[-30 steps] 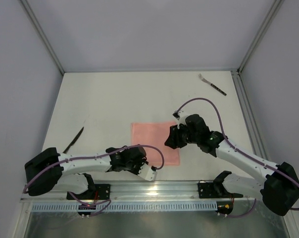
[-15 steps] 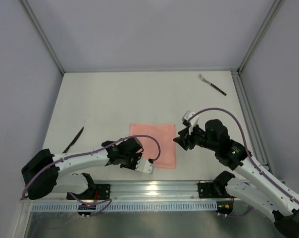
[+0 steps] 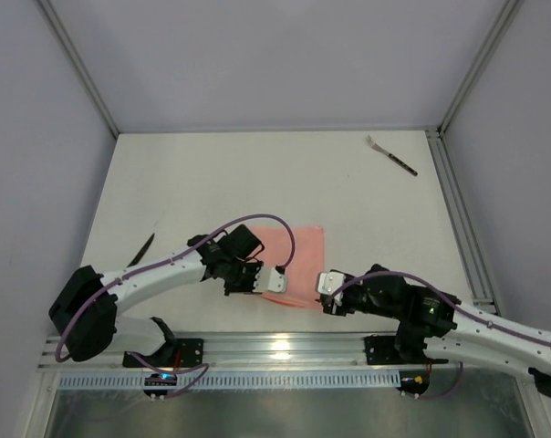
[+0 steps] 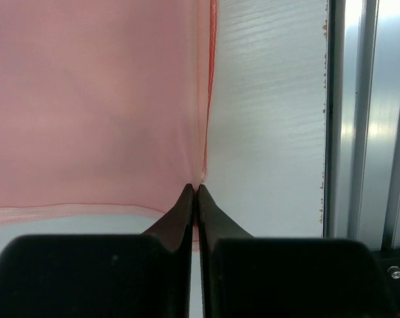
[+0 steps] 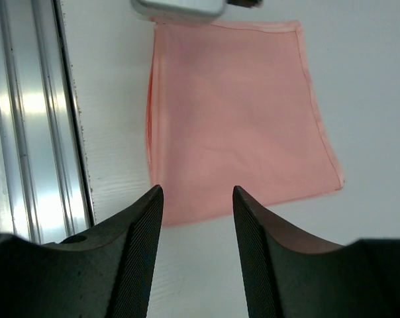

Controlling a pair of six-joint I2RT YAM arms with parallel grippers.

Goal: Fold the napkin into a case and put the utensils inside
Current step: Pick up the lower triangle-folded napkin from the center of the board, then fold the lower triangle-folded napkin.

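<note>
On the white table (image 3: 212, 182), the left gripper (image 4: 197, 190) clamps a corner of the napkin (image 3: 303, 248), apparently to fold it; the right gripper (image 5: 196, 192) hovers over it, jaws apart.

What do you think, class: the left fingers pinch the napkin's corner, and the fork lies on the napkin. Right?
Not quite. The left fingers do pinch the napkin corner, but the top view shows the fork on the table, far right, apart from it.
</note>
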